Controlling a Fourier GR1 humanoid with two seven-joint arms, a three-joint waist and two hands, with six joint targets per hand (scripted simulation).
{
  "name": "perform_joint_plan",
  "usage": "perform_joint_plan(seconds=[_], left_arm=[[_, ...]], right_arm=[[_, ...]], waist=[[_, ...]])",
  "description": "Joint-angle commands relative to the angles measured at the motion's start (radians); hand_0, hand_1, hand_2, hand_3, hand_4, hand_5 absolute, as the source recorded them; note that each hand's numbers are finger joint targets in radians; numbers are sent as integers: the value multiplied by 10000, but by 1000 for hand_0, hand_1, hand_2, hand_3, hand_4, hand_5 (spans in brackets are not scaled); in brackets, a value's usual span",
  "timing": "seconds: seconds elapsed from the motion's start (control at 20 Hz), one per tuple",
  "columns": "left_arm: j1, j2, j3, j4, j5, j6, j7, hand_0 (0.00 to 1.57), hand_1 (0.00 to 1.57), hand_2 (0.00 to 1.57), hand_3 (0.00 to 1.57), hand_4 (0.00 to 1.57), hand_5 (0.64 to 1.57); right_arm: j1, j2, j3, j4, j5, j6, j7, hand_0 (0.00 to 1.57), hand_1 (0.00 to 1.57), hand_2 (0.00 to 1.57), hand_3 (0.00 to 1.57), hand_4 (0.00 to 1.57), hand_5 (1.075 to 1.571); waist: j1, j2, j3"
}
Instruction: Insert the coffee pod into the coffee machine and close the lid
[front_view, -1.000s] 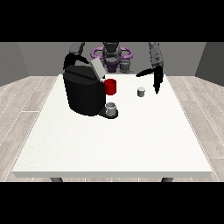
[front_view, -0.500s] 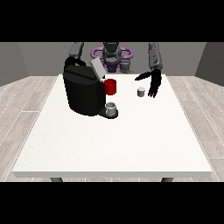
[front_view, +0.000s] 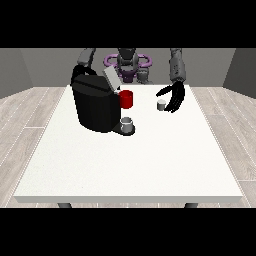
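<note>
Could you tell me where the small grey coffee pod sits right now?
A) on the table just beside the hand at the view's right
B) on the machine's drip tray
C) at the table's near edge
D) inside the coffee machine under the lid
A: the coffee pod stands on the white table next to the open hand at the view's right, apart from the coffee machine, whose lid is raised.

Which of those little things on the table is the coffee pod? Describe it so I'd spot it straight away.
Start at the big black coffee machine on the white table. Look past the red cup towards the view's right, where a black hand reaches in. The coffee pod is the small pale grey cylinder standing alone on bare table beside that hand, unlike the grey cup on the machine's base.
</note>
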Motion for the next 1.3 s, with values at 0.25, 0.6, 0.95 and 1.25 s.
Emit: perform_joint_plan(seconds=[0.25,0.6,0.95,1.25], left_arm=[[-387,-49,-209,833,-1232,1333,-855,695,695,831,592,0,1571],[-930,-174,-165,1084,-1794,1867,-578,836,836,974,748,380,1571],[-1159,275,-34,2227,-2307,2208,-1343,1028,1028,1112,890,287,1571],[-1553,-24,-104,1801,-2190,1639,-1846,1424,1424,1457,1423,564,1571]], right_arm=[[177,331,207,398,174,-181,-598,0,0,0,0,520,1571],[-389,-41,-544,1016,-351,-5,-675,0,0,0,0,500,1571],[-248,73,-216,206,-386,105,-560,0,0,0,0,487,1571],[-614,-316,-556,475,-700,355,54,0,0,0,0,430,1571]], waist=[[-49,186,0],[167,74,3],[-347,473,-1],[-144,7,0]])
